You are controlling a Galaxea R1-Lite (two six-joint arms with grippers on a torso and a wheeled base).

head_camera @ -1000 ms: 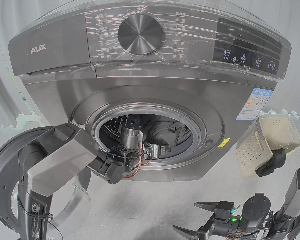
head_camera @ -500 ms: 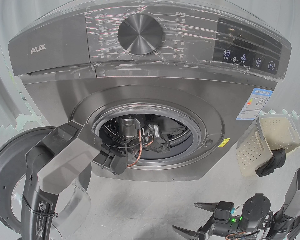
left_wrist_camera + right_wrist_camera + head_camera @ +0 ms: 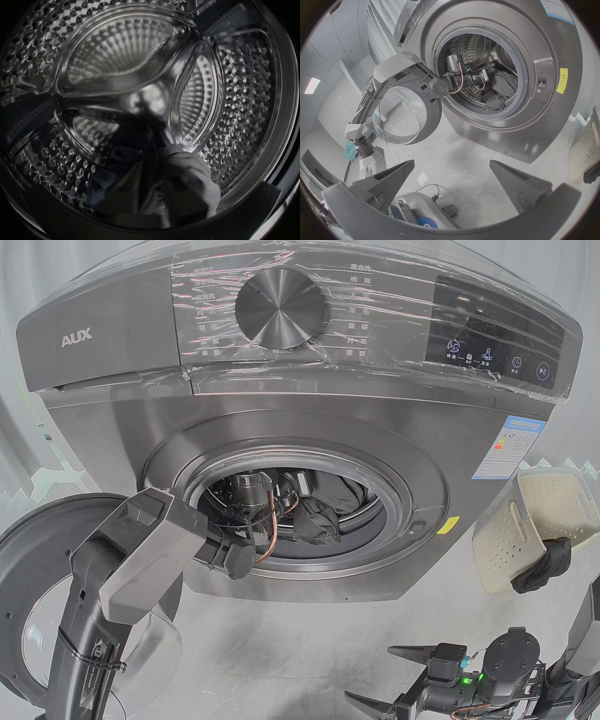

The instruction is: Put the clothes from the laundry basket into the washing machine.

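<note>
The washing machine (image 3: 119, 427) door (image 3: 25, 565) stands wide open, leaving the mouth free. The left gripper (image 3: 303, 493) is deep inside the drum against dark clothes (image 3: 331, 505); I cannot tell how its jaws stand. The right gripper (image 3: 369, 672) hangs low over open floor, jaws apart and empty. On the laundry basket (image 3: 500, 540), one dark garment (image 3: 544, 565) drapes over the rim, so the job looks partly done.

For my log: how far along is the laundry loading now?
Done: dark clothes lie in the drum. In hand: the left arm is inside the drum, beside them. Left: one dark garment hangs over the rim of the laundry basket; the right gripper is open.
</note>
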